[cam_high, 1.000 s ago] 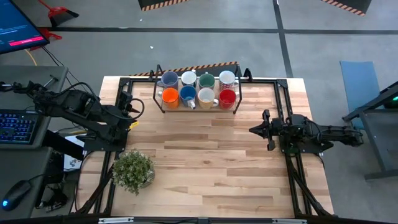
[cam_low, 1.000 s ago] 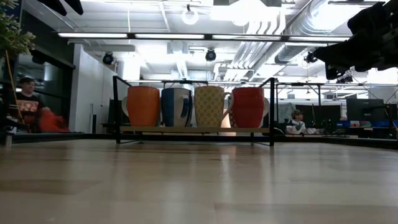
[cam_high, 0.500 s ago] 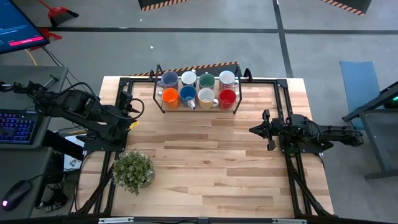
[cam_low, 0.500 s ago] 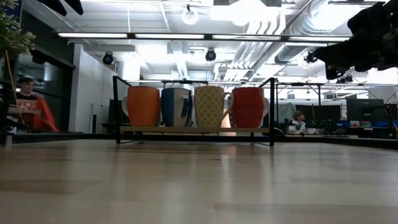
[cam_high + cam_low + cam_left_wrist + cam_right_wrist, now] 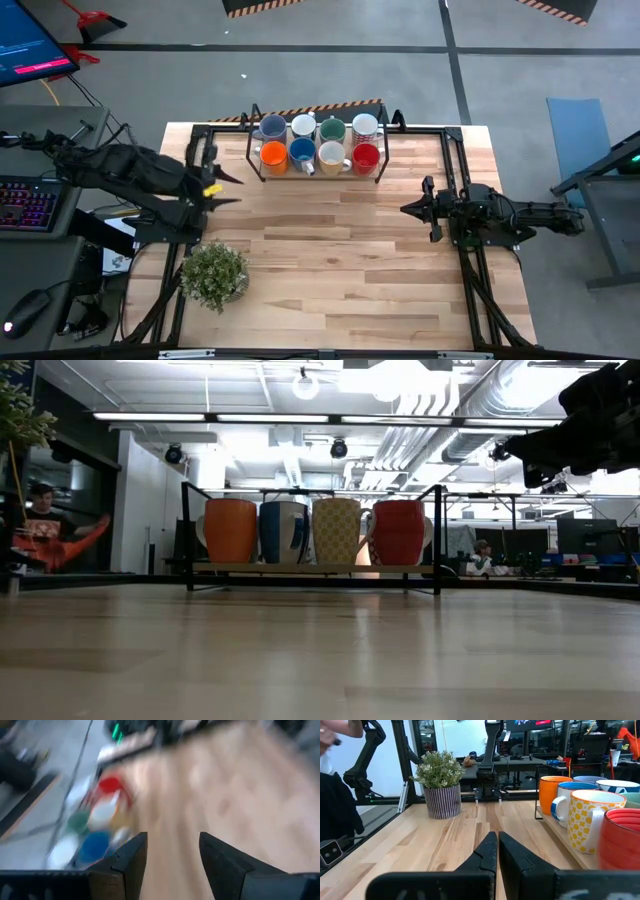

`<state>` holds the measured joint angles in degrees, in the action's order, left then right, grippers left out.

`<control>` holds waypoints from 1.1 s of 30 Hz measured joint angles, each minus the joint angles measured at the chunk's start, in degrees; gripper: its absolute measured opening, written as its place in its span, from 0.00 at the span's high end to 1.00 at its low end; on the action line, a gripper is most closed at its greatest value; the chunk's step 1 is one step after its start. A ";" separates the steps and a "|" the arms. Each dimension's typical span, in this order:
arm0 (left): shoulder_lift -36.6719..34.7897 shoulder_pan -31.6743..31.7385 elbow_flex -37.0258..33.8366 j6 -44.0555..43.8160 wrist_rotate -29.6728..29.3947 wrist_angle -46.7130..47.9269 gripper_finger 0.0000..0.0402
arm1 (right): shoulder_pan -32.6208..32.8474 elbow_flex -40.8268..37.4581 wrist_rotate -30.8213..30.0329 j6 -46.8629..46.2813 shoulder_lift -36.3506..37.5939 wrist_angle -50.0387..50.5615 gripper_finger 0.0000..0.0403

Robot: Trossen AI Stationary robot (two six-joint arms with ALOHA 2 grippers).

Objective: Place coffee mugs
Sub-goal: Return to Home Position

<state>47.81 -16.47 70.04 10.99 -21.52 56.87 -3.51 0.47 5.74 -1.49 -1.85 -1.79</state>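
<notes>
Eight coffee mugs (image 5: 318, 143) stand upright in two rows on a black rack (image 5: 249, 152) at the table's far middle. The near row is orange (image 5: 231, 530), blue (image 5: 283, 532), yellow-patterned (image 5: 336, 530) and red (image 5: 399, 532). My left gripper (image 5: 228, 189) hovers open above the table's left edge, fingers pointing toward the table's right, nothing between them (image 5: 172, 855). The mugs are a blur (image 5: 97, 820) beyond it. My right gripper (image 5: 406, 209) rests shut at the right side, pointing left, level with the mugs (image 5: 590, 820) beside it.
A potted green plant (image 5: 214, 275) stands at the table's near left corner, also in the right wrist view (image 5: 440, 785). Black frame rails run along both table sides (image 5: 462, 170). A person (image 5: 42, 525) moves in the room beyond the left edge.
My left gripper has risen, tipped upward and rolled; its fingers now reach out toward the table's right instead of pointing down. It has stayed open. It has left the low view's top left corner. The person in the room behind has moved an arm.
</notes>
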 joint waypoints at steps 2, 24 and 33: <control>-0.23 0.00 0.00 0.04 5.19 -7.17 0.58 | 0.00 0.00 0.01 -0.01 -0.01 0.01 1.00; -16.32 3.74 -44.43 -13.79 16.33 -74.94 0.58 | 0.00 0.00 0.00 0.00 -0.02 0.00 1.00; -30.00 7.37 -56.33 -19.48 16.22 -75.11 0.58 | 0.00 0.00 0.00 0.00 -0.02 -0.01 1.00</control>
<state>17.81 -9.10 13.71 -8.49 -5.30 -18.24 -3.51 0.47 5.74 -1.49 -1.87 -1.80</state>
